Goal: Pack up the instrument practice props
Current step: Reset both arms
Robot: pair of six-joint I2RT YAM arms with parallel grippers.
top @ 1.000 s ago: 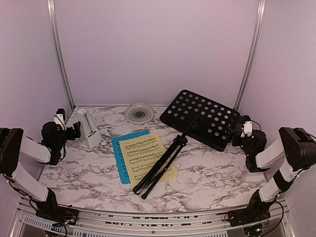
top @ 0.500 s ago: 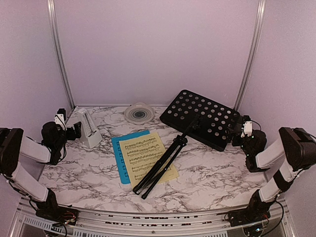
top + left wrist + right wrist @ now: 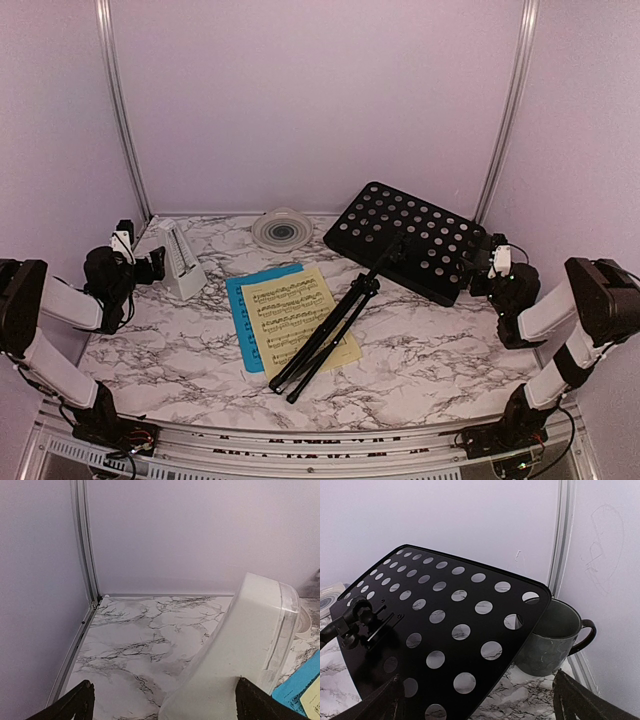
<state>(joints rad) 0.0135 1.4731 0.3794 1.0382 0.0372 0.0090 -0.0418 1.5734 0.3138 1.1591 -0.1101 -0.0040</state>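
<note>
Two robot arms are flanking a marble-patterned table point(image 3: 430, 350) on which the instrument practice props are lying unpacked. At far left, the left gripper point(image 3: 150, 265) is hovering low at the small white metronome point(image 3: 178, 258), which is standing near the back-left corner. In the wrist view its jaws are spread wide with the metronome's pale body point(image 3: 235, 650) ahead and to the right, though whether the right finger is touching it cannot be told.

At far right, the right gripper point(image 3: 480, 265) is sitting just beside the black music stand point(image 3: 410, 240). Its jaws are also wide apart and holding nothing. The stand's hole-punched desk point(image 3: 445, 630) is tilting up at back right, while its folded tripod legs point(image 3: 320, 340) are stretching forward across the yellow page point(image 3: 290, 310). That page is overlapping the blue page point(image 3: 240, 310) at table centre.

A dark mug point(image 3: 552, 640) is standing behind the desk's right corner, partly hidden by it. A round ringed disc point(image 3: 282, 228) is lying against the back wall.
</note>
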